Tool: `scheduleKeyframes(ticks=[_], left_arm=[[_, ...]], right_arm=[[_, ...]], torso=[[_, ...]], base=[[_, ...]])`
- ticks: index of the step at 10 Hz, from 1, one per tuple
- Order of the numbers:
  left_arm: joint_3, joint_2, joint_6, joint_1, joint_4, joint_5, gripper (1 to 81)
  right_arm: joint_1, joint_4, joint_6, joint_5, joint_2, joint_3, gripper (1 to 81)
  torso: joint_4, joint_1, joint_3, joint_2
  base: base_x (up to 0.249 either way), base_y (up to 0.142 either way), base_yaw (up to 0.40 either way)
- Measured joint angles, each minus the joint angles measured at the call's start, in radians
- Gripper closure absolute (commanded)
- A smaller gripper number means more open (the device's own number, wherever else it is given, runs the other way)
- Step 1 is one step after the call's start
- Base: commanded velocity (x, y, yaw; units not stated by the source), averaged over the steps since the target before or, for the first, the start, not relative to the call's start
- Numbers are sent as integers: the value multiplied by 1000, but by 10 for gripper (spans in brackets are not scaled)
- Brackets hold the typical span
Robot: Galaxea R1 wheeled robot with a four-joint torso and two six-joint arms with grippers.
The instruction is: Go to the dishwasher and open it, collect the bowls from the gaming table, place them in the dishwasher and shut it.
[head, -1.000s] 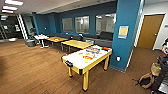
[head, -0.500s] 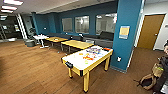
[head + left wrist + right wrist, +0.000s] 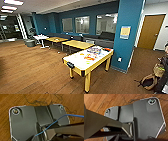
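Observation:
The gaming table (image 3: 75, 62) stands a few metres ahead in the head view, with a pale cream top, a yellow edge and yellow legs. On its top lie blurred orange and yellow patches (image 3: 88, 58), which may be the bowls; I cannot tell them apart. Colourful boxes (image 3: 94, 50) sit toward its far end. The dishwasher is out of view. Both wrist views look down on the robot's dark plate over wood floor (image 3: 15, 100).
A blue pillar (image 3: 127, 35) rises just right of the table. Two plain yellow-wood tables (image 3: 77, 44) and a white table (image 3: 41, 37) stand behind it. A person (image 3: 163, 70) and a bag (image 3: 150, 81) are at the right edge. Open wood floor (image 3: 32, 67) stretches left.

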Motion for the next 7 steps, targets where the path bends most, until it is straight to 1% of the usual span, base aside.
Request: scheduleKeyframes(ticks=[2, 4, 5, 6, 7], left_arm=[[-1, 4, 0, 0, 0, -1, 10], [6, 16, 0, 19, 0, 1, 10], [1, 3, 0, 14, 0, 6, 10], [-6, -3, 0, -1, 0, 4, 10], [-5, -1, 0, -8, 0, -9, 10]], right_arm=[[0, 0, 0, 0, -9, 0, 10], [-17, 0, -1, -4, -20, -7, 10], [-14, 0, -1, -9, -3, -4, 10], [1, -1, -2, 0, 3, 1, 10], [9, -1, -1, 8, -1, 0, 10]], torso=[[0, 0, 0, 0], [0, -3, 0, -1], [0, -2, 0, 0], [0, -2, 0, 0], [0, -2, 0, 0]], base=[[124, 0, 0], [130, 0, 0], [138, 0, 0], [140, 0, 0], [140, 0, 0]])
